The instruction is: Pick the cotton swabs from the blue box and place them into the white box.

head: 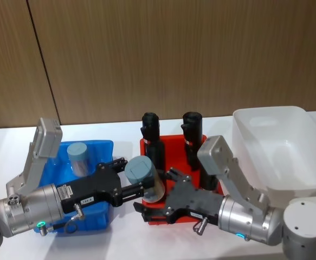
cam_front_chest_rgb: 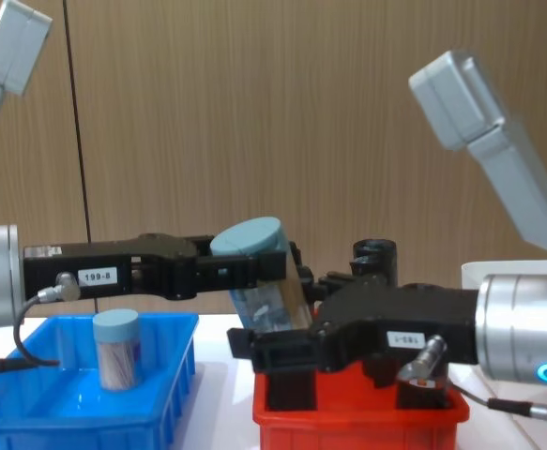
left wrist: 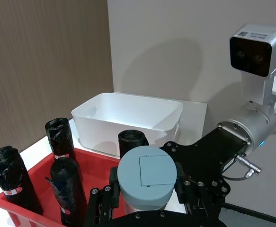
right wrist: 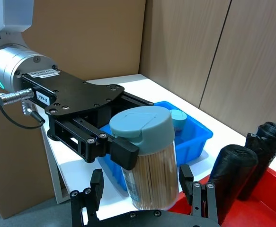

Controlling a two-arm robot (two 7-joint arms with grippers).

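Left gripper (head: 131,179): jaws clamped across the upper body of one jar of cotton swabs (head: 147,181), just under its pale blue lid. The jar is off the table and tilted, hanging over the left edge of the red bin (head: 173,140), between that bin and the blue box (head: 101,145).

Right gripper (right wrist: 142,189): reaching in from the right, jaws spread, one finger on each side of the jar's lower body. One finger sits just beside the wall. The other has visible space, so I read it as not yet gripping.

Outward: a second swab jar (cam_front_chest_rgb: 117,349) stands upright in the blue box, on the left. Black rolls (head: 151,135) stand upright in the red bin, just right of and behind the held jar. The white box (head: 309,141) is at the far right, well apart from the handover point.

Step, as I judge it: a mid-air handover from left to right. The jar is out of the blue box and not yet on its way to the white one.

Next move:
- Right closes squarely on the lower body.
- Once that grip is firm, left opens and backs off to the left.
- Right carries the jar right and lifts it enough to clear the rolls and the taller rim of the white box.

Watch: the tilt could let the smooth jar slip if left lets go early.
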